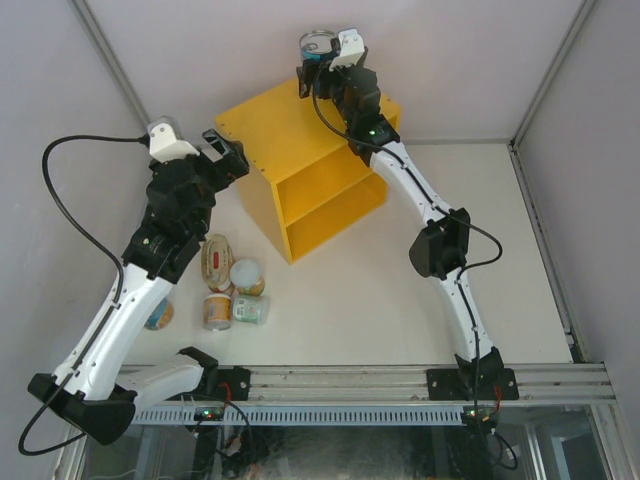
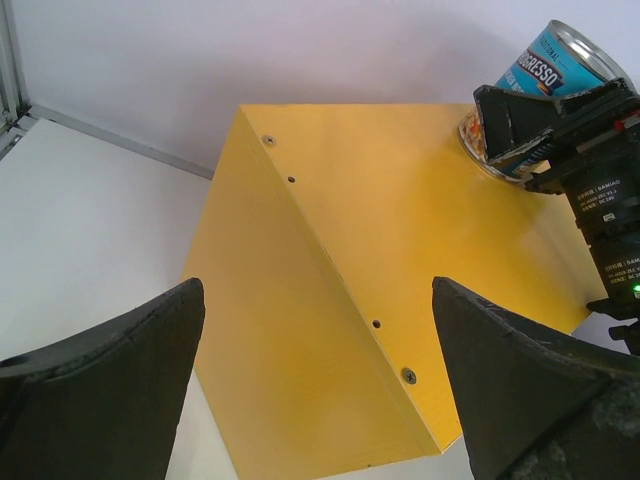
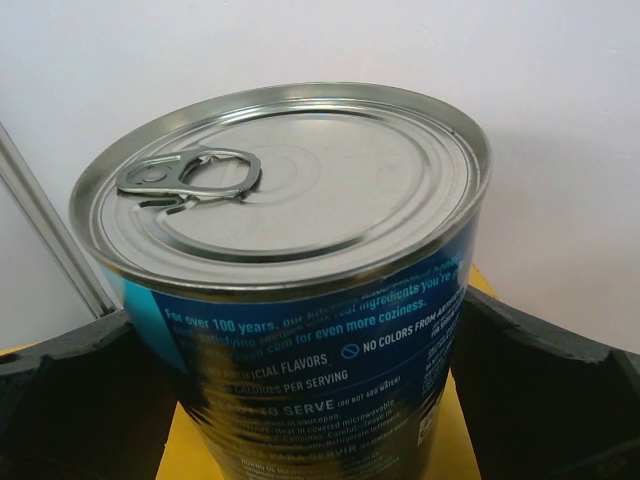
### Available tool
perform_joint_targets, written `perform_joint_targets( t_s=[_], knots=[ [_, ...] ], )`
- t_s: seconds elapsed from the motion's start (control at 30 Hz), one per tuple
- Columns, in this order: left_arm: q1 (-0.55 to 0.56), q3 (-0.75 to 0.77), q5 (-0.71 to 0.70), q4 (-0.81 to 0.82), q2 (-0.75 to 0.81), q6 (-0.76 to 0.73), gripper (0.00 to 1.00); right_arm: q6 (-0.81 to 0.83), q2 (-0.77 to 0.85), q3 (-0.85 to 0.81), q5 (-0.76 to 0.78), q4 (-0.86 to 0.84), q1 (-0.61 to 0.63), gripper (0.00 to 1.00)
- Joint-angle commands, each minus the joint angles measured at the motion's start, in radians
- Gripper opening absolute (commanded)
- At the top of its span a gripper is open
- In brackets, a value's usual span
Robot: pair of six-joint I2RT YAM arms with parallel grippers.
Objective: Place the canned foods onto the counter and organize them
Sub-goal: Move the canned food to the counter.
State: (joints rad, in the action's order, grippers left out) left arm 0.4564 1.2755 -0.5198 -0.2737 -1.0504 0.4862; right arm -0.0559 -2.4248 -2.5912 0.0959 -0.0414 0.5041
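**Blue can on the yellow unit, right jaws around it**

Room: flat white surface (image 1: pixel 380 290) with pale grey walls (image 1: pixel 420 60) on three sides. An aluminium rail (image 1: pixel 350 382) runs along the near edge, where both arm bases are bolted on.

The yellow box-shaped shelf unit (image 1: pixel 270 130) stands on the surface, set at an angle. Its two stacked open bays face near-right. The flat top carries one tin, a tall blue-labelled metal can (image 3: pixel 290 190). It is upright, pull-tab lid up, at the far corner of the top.

Right jaws (image 3: pixel 300 340): one finger on either side of that can, low on the label. Both fingers are very close to the label. Cannot tell whether they pinch it or stand free of it.

Left jaws (image 2: pixel 318 290): spread wide, nothing held. The unit's top edge on the left side runs below and between them. The blue can is ahead and to their right, well apart.

Loose tins lie on the surface behind the left jaws, back toward that arm's base:
- flat oval tin with red-yellow label (image 1: pixel 217 262)
- small round pale-lidded can (image 1: pixel 247 272), just beside the oval tin
- pair of small cans on their sides (image 1: pixel 217 311), nearer the rail
- second blue-labelled can (image 1: pixel 160 315), partly hidden under the left arm
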Motion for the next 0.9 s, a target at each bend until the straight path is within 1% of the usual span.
perform_joint_targets(
  t_s=[0.0,0.23,0.87],
  knots=[
    [-0.007,-0.016,0.006,0.041,0.015,0.002,0.98,-0.012,-0.003,-0.002,0.023,-0.036,-0.017,1.00],
    [-0.007,-0.014,0.012,0.030,0.029,0.010,0.98,-0.036,0.049,0.044,0.026,-0.030,-0.016,1.00],
    [-0.007,-0.008,0.015,-0.022,0.065,0.058,0.99,-0.009,0.154,0.116,0.044,0.033,0.004,1.00]
  ],
)
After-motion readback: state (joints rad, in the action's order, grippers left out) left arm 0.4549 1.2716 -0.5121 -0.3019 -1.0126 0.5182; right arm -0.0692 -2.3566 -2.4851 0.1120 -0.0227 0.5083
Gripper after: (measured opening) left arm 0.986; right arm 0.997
